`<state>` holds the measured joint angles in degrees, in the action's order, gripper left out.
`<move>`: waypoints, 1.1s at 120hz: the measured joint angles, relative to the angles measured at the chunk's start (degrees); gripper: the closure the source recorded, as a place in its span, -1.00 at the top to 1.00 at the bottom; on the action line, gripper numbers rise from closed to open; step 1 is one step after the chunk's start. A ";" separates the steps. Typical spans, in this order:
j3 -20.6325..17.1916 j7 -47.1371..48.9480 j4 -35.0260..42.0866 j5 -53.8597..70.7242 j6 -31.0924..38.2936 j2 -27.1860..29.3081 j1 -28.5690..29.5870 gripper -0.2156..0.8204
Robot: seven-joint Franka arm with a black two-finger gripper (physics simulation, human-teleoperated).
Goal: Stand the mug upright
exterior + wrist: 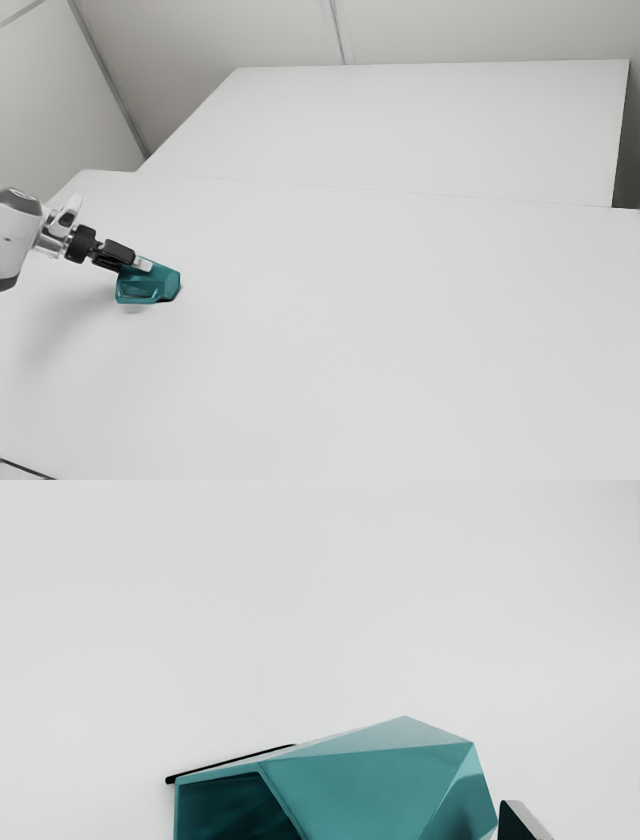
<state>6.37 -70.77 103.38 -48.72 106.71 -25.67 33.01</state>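
Teal mug (150,286) looks tipped on its side on the wht tbl (400,330), approx 9 o'clock in the ext. view. Gripper (143,265) is right at its 12 o'clock edge; can't tell if it's open, closed or gripping. Arm (18,235) comes in from 9.

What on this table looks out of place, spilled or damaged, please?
The teal mug looks askew: it lies on its side instead of standing. A thin black strip along its edge is also odd; I cannot tell what it is. I see no spill.
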 joint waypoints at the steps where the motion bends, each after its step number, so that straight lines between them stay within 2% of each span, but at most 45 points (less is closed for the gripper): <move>1: -0.02 -0.02 0.00 0.00 0.00 0.04 0.00 -0.01; 32: -0.45 -0.55 0.13 0.01 0.03 1.21 -0.37 -0.46; 57: -1.47 -0.89 2.54 0.67 0.71 4.62 -1.74 -0.79; 83: -1.54 -0.93 4.28 5.70 1.60 8.39 -6.71 -0.84; 111: -1.49 2.66 6.31 20.08 3.33 16.88 -17.75 -0.91; 132: -1.55 8.13 11.29 30.01 4.32 23.12 -22.41 -0.92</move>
<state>4.82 -62.64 114.67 -18.71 111.03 -2.55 10.60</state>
